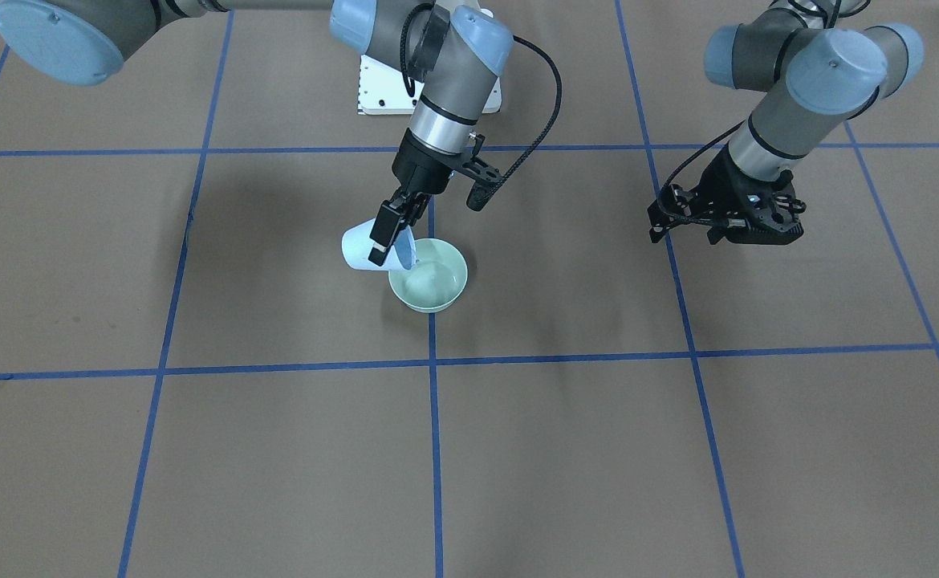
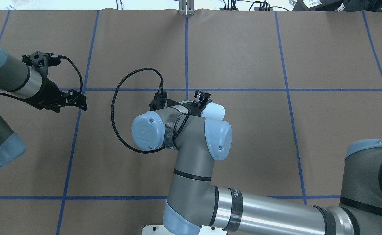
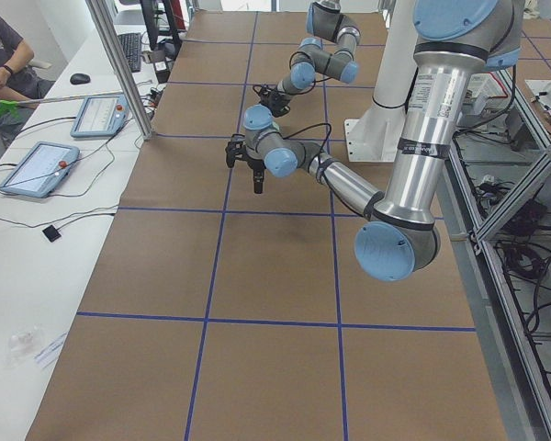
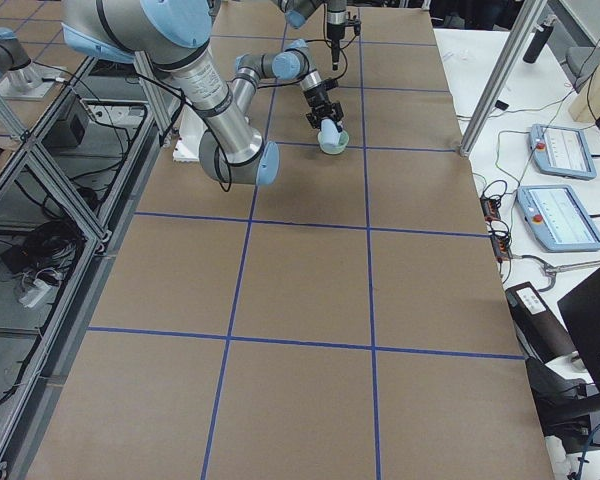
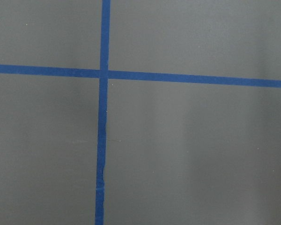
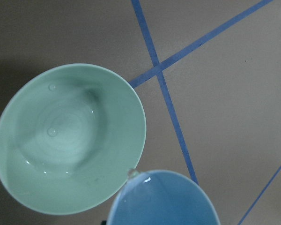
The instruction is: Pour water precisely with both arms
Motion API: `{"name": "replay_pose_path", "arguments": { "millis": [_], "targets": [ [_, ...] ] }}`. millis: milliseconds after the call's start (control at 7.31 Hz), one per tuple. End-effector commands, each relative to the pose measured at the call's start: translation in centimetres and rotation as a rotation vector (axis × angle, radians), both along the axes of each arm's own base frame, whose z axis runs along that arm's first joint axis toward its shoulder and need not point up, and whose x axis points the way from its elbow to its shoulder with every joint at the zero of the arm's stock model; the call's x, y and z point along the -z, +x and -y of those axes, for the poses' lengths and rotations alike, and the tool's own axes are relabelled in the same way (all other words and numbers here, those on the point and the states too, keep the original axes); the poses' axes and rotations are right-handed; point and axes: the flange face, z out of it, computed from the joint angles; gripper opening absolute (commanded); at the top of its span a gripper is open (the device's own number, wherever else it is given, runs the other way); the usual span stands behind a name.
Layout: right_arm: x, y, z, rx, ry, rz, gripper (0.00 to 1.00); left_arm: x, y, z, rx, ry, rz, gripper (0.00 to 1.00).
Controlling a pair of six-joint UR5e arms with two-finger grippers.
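My right gripper (image 1: 384, 243) is shut on a pale blue cup (image 1: 359, 249) and holds it tipped, its lip over the rim of a pale green bowl (image 1: 431, 281) on the table. In the right wrist view the bowl (image 6: 70, 140) holds a little water (image 6: 56, 133), seen as faint ripples and glints, and a drop hangs at the cup's lip (image 6: 132, 173). My left gripper (image 1: 714, 233) hangs over bare table far from the bowl, holding nothing. Its jaws stand wide open. In the overhead view the right wrist hides most of the bowl (image 2: 186, 102).
Brown table surface with a blue tape grid (image 1: 432, 365). The white pedestal plate (image 1: 377, 88) stands behind the bowl. A black cable (image 2: 116, 107) loops off the right wrist. An operator (image 3: 5, 55) and two tablets (image 3: 37, 165) are on a side bench.
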Motion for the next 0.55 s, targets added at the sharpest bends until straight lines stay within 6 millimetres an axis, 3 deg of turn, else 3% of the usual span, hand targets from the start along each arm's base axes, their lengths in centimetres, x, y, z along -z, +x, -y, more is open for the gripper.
{"name": "replay_pose_path", "arguments": {
  "millis": [0, 411],
  "targets": [
    [-0.07, -0.52, -0.99, 0.016, 0.021, -0.063, 0.36, -0.21, 0.02, 0.08, 0.0, -0.002, 0.003, 1.0],
    [-0.22, -0.78, -1.41, 0.021, 0.026, -0.112, 0.36, -0.19, 0.02, 0.08, 0.001, -0.002, 0.002, 1.0]
  ]
}}
